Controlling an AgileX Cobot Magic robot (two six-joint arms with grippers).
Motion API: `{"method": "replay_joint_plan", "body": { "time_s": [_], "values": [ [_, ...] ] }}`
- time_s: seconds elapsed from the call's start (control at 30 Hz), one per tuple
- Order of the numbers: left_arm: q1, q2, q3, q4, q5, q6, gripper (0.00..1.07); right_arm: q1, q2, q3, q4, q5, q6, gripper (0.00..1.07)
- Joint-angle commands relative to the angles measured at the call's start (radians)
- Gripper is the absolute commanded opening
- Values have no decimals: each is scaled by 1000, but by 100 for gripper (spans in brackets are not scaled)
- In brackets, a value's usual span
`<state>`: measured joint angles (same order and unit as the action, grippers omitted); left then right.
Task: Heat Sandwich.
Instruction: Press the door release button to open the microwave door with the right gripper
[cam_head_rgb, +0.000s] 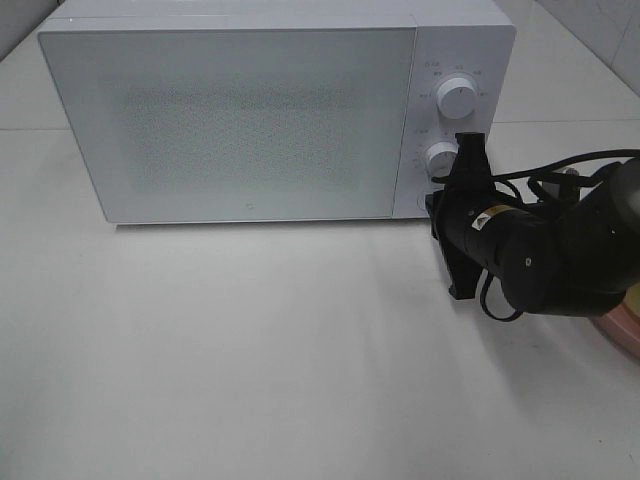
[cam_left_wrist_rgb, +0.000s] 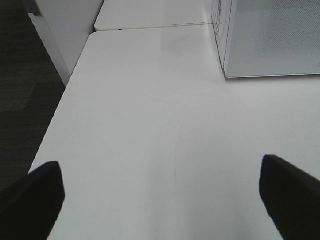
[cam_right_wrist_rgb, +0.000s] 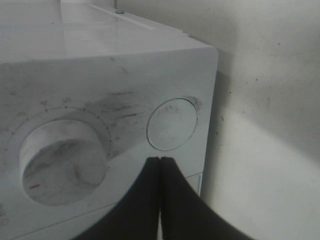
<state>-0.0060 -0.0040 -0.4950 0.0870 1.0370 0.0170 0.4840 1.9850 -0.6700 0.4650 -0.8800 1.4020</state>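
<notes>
The sandwich is out of view in every frame. The white microwave (cam_head_rgb: 250, 120) stands at the back with its door closed. My right gripper (cam_head_rgb: 434, 207) is shut with nothing in it, its tips at the lower part of the control panel. In the right wrist view the shut right gripper (cam_right_wrist_rgb: 160, 161) sits just under a round button (cam_right_wrist_rgb: 172, 124), beside the lower knob (cam_right_wrist_rgb: 62, 160). My left gripper (cam_left_wrist_rgb: 160, 200) stands open over bare table, empty, with the microwave's corner (cam_left_wrist_rgb: 270, 40) farther off; it does not show in the high view.
Two white knobs (cam_head_rgb: 457, 100) (cam_head_rgb: 440, 157) sit on the microwave's panel. A pink plate's rim (cam_head_rgb: 622, 325) shows at the right edge, partly behind the right arm. The white table (cam_head_rgb: 250, 350) stretches in front; its edge (cam_left_wrist_rgb: 55, 125) drops to dark floor.
</notes>
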Motion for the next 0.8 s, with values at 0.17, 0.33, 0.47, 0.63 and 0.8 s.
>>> {"method": "replay_joint_plan", "body": {
  "time_s": [0.17, 0.33, 0.47, 0.63, 0.8],
  "values": [
    [7, -28, 2, 1, -18, -4, 104, -33, 53, -71, -20, 32, -8, 0],
    [7, -28, 2, 1, -18, -4, 104, -54, 82, -106, -21, 40, -12, 0],
    [7, -28, 2, 1, -18, -4, 104, -54, 89, -124, -20, 45, -9, 0],
    [7, -28, 2, 1, -18, -4, 104, -54, 89, -139, -15, 29, -9, 0],
    [7, -28, 2, 2, -18, -4, 104, -54, 89, -156, -8, -38, -19, 0]
  ]
}}
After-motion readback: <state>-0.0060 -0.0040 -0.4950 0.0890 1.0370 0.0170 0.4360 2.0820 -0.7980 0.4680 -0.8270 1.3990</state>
